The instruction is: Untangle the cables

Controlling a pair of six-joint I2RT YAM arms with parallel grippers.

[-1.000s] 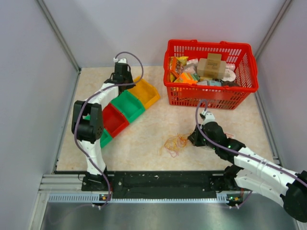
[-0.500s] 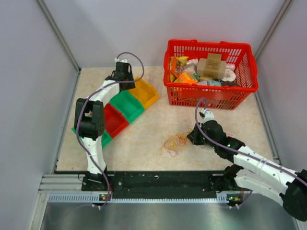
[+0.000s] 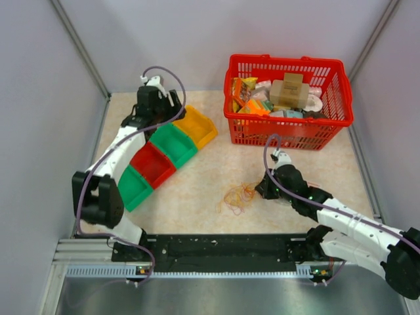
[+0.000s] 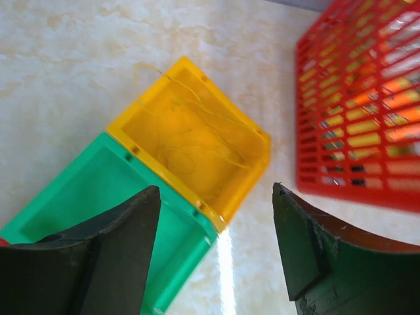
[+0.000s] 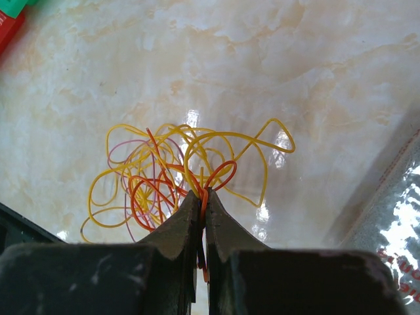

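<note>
The cables [image 3: 239,195] lie as a small tangle of thin yellow, orange and pinkish loops on the table, just left of my right gripper [image 3: 263,191]. In the right wrist view the cables [image 5: 164,172] fan out ahead of my right gripper [image 5: 203,197], which is shut on one orange loop. My left gripper [image 3: 169,105] hovers at the back left above the yellow bin [image 3: 197,126]. In the left wrist view my left gripper [image 4: 215,190] is open with nothing between its fingers. A thin yellow cable [image 4: 197,141] lies inside the yellow bin [image 4: 252,167].
A row of bins runs diagonally at the left: yellow, green [image 3: 174,144], red [image 3: 152,164], green [image 3: 133,186]. A red basket [image 3: 289,128] full of packets stands at the back right, also near my left gripper [image 4: 367,98]. A clear plastic bag [image 5: 394,216] lies right of the tangle.
My left gripper has opened, and its arm has risen higher above the yellow bin. The right gripper has kept its hold and barely moved.
</note>
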